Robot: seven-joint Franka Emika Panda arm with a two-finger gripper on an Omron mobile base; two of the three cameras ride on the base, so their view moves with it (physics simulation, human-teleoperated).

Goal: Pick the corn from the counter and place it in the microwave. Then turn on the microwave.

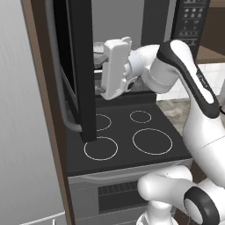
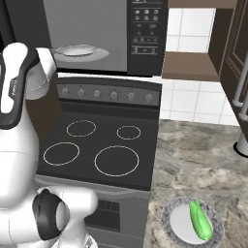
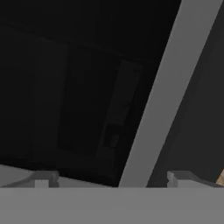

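We find the microwave (image 2: 104,36) open above the stovetop (image 2: 97,150), its plate (image 2: 77,52) bare. The counter (image 2: 203,160) lies to the right; near its front edge a bowl (image 2: 170,219) holds the corn (image 2: 200,220). The gripper (image 3: 111,180) stands wide and empty beside the door (image 1: 81,66). We judge the corn light, firm, slightly slick; grasp across its middle.

Swung-open door crowds the oven mouth

The microwave (image 2: 97,36) door (image 1: 79,66) juts over the stovetop (image 1: 127,136), against the hand (image 1: 115,68); cavity beyond lies open.
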